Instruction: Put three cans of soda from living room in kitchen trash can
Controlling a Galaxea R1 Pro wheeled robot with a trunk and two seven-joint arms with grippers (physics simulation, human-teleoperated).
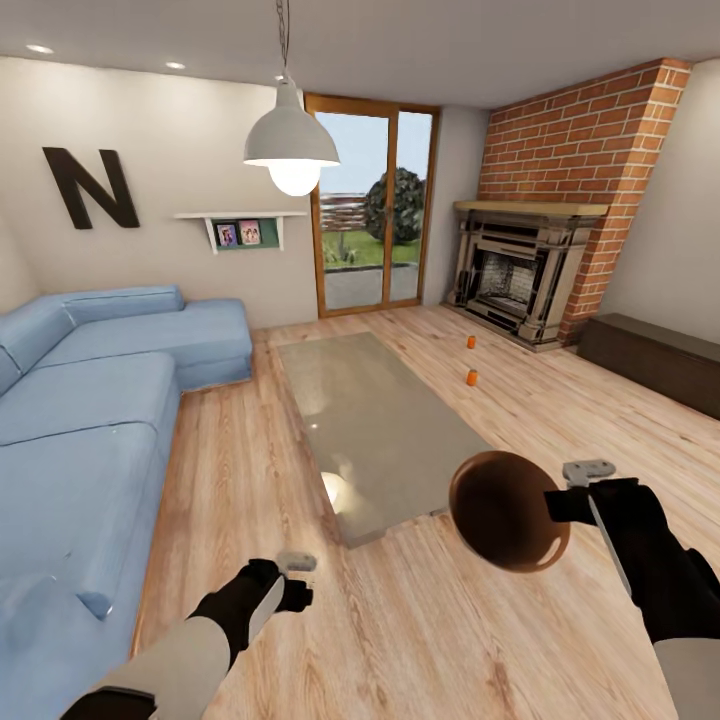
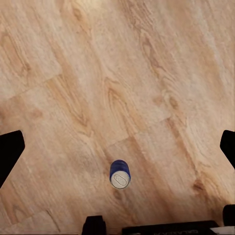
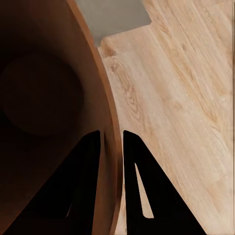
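Note:
Two orange cans of soda stand on the wood floor in front of the fireplace, one nearer (image 1: 472, 377) and one farther (image 1: 471, 342). My right gripper (image 1: 556, 505) is shut on the rim of the trash can (image 1: 505, 510), held tilted above the floor with its brown inside facing the head camera. In the right wrist view the fingers (image 3: 90, 166) pinch the trash can wall (image 3: 105, 107), one inside and one outside. My left gripper (image 1: 300, 585) hangs open low over the floor. Below it, a small dark-blue can with a grey top (image 2: 120, 175) stands between the spread fingers (image 2: 10, 147).
A glass coffee table (image 1: 370, 420) lies ahead, between me and the cans. The blue sectional sofa (image 1: 90, 420) fills the left side. At the right are the brick fireplace (image 1: 520, 270) and a dark low cabinet (image 1: 655, 360). A pendant lamp (image 1: 291, 140) hangs overhead.

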